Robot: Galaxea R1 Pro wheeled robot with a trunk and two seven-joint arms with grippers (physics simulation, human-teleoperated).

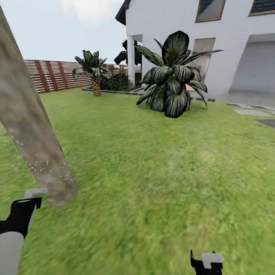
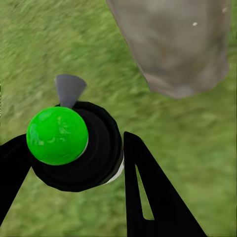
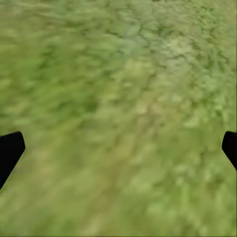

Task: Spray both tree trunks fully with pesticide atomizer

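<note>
Atomizer (image 2: 74, 148), green-capped, sits clamped in the left claw (image 1: 28, 200) at lower left of frame, nozzle just beside the speckled tree trunk (image 1: 34, 126). Right claw (image 3: 118, 148) spread wide above lawn (image 1: 160, 172).

We see the tree trunk (image 1: 34, 145) standing at the lawn's (image 1: 160, 172) left edge, the atomizer (image 1: 32, 193) just beside its base, bush (image 1: 172, 80) and house (image 1: 229, 46) far behind.
</note>
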